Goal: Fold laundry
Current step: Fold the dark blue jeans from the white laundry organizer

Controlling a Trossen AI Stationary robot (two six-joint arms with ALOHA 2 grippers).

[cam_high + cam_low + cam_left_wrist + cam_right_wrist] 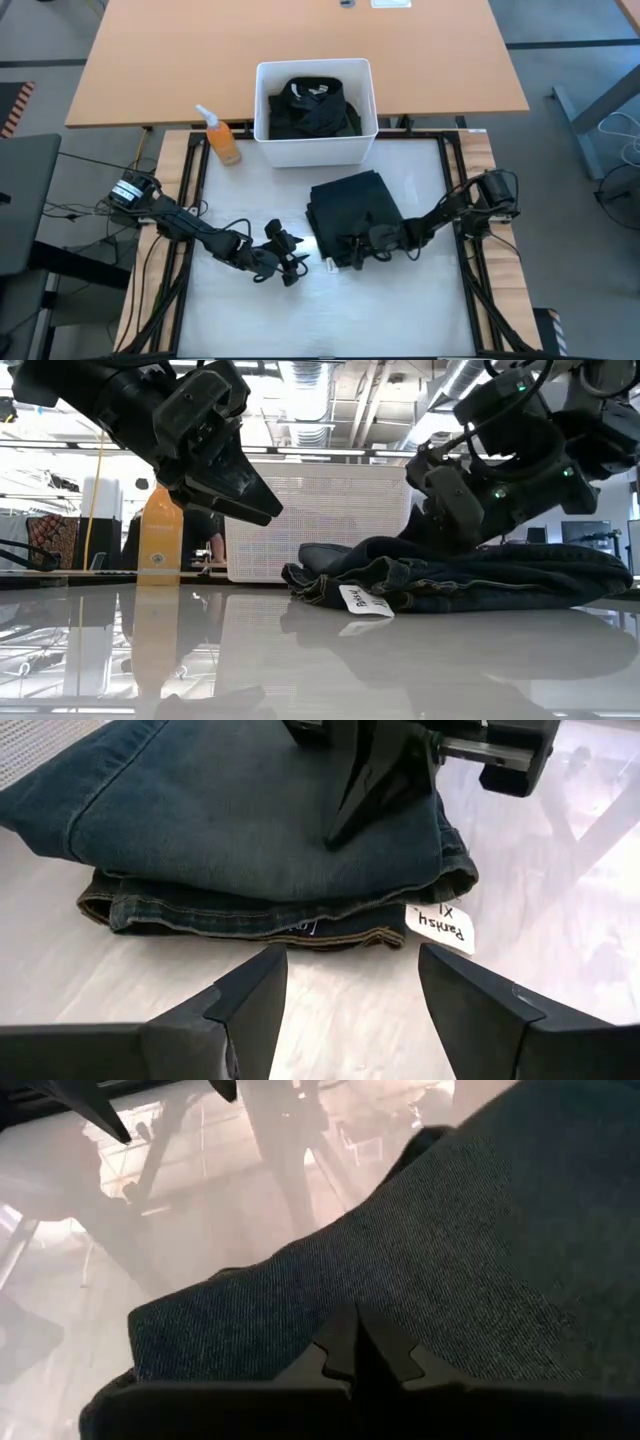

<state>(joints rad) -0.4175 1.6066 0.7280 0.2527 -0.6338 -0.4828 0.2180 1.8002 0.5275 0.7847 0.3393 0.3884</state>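
A folded dark blue denim garment [355,210] lies flat on the white table top, with a white paper tag [440,927] sticking out at its near edge. My right gripper [335,840] is shut, its tips on top of the fold near that edge. My left gripper [350,960] hovers open just left of the fold's near corner, above the table, with nothing between its fingers. More dark laundry [312,108] is heaped in the white bin [262,100] at the far side. My right gripper has its shut fingertips [355,1325] on the top layer of the folded garment [450,1230], close to its near edge [300,870]. The fingers slant down from the table's right side. The garment lies flat on the table under them.
An orange spray bottle [222,140] stands left of the bin. Bare white table lies near and left of the folded garment. A wooden desk [200,50] stands beyond the bin.
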